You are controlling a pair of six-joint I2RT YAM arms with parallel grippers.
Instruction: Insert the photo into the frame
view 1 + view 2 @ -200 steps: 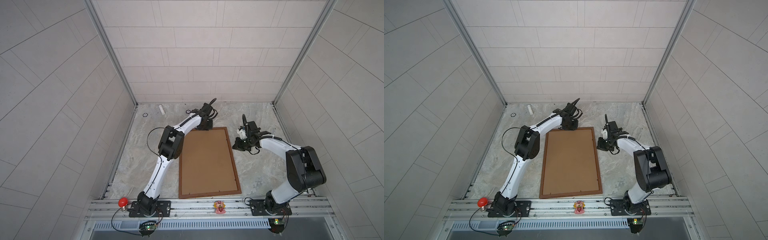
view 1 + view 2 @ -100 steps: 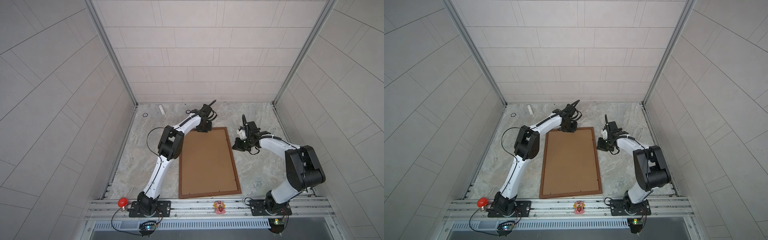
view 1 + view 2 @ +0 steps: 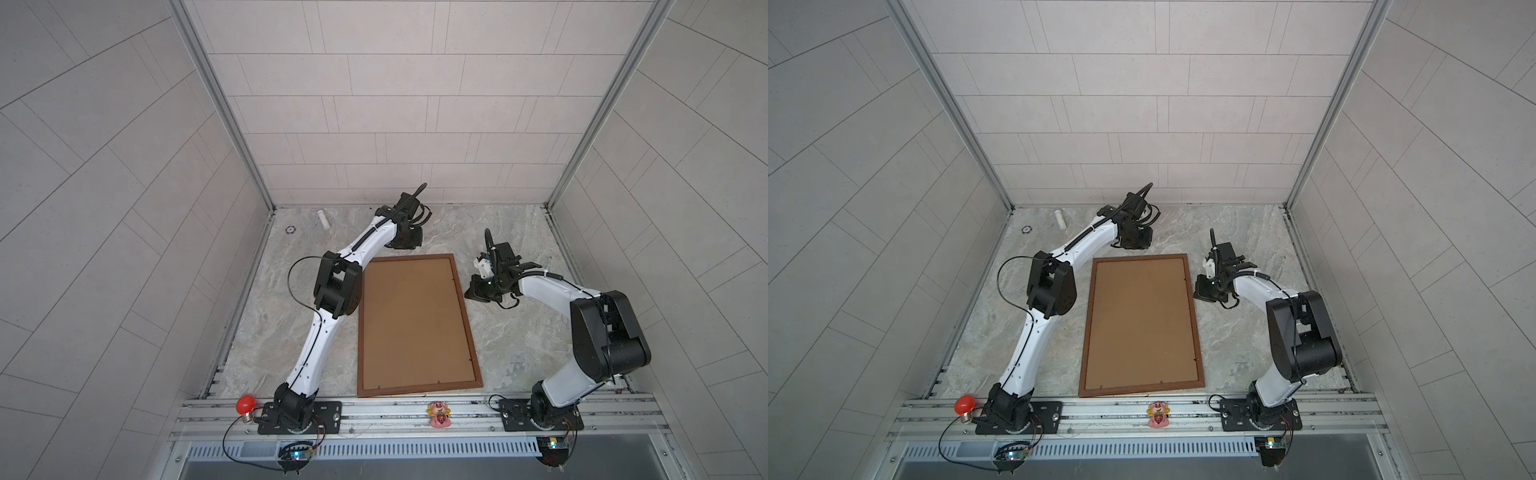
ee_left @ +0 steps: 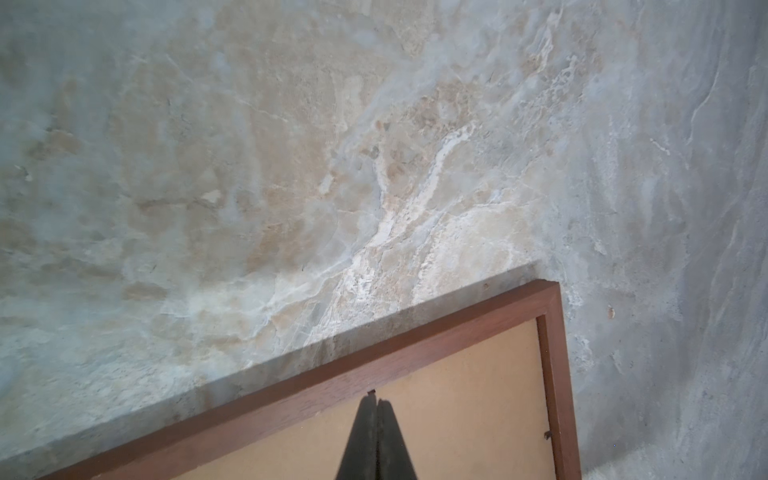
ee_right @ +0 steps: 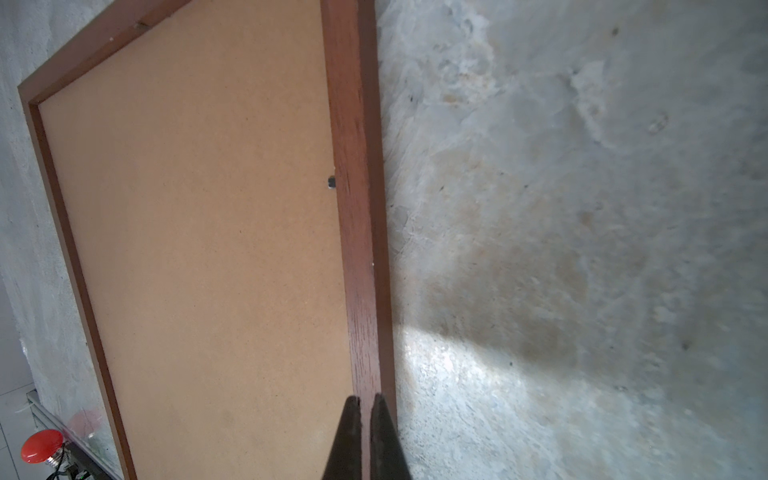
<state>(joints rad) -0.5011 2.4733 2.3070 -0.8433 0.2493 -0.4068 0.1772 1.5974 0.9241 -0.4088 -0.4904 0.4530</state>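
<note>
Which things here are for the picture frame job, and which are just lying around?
For the job:
- frame
- backing board sitting in it
- left gripper, shut
- right gripper, slightly open
(The photo isn't in view.)

Just lying about:
- white tube
- small ring
- red bulb
- pink toy

Open table (image 3: pixel 519 332) flanks the frame (image 3: pixel 419 387) (white tube (image 3: pixel 323 219) near back-left corner).

A robotics lab cell: pale panelled walls (image 3: pixel 395 104), aluminium rail (image 3: pixel 374 419), stone-look tabletop (image 3: pixel 511 332).
</note>
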